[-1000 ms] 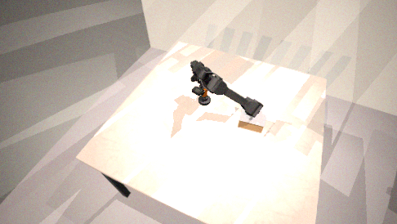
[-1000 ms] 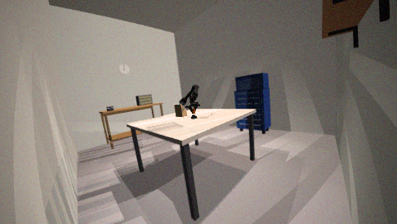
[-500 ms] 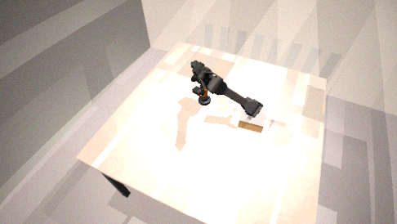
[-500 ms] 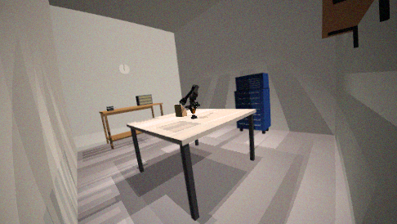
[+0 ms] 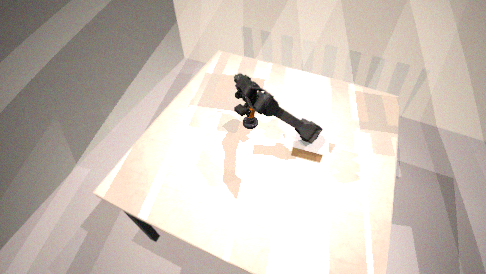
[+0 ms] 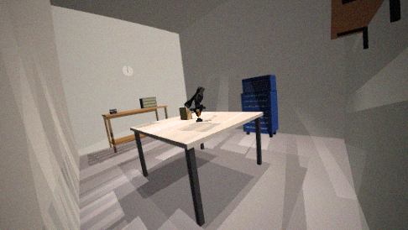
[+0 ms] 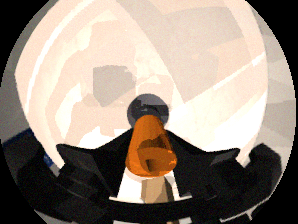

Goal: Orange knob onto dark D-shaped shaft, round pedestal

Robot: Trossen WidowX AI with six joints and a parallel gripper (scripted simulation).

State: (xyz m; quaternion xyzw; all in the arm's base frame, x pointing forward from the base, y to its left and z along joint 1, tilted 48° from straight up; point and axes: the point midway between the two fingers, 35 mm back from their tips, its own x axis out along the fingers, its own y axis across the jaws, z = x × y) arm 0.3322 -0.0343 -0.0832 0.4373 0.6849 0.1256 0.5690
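Note:
The orange knob [image 5: 251, 114] [image 6: 199, 113] [image 7: 149, 131] stands roughly upright between the fingers. My gripper [image 5: 248, 111] [image 6: 199, 111] [image 7: 149, 131] is shut on it. The round dark pedestal [image 5: 250, 123] [image 6: 199, 120] [image 7: 134, 111] is directly below the knob. In the wrist view the knob's far end overlaps the pedestal's near part, and the knob's near end shows a dark recess. The shaft cannot be made out clearly. How far the knob sits down over it, and whether the flat sides line up, cannot be told.
The table [image 5: 190, 175] [image 6: 168, 130] carries the arm and pedestal. A block with a wooden side [image 5: 307, 154] [image 6: 183, 113] is by the arm's base, away from the pedestal. Patchy light and shadows cross the tabletop. A blue cabinet [image 6: 260, 107] and a wooden side table [image 6: 134, 111] stand beyond the table.

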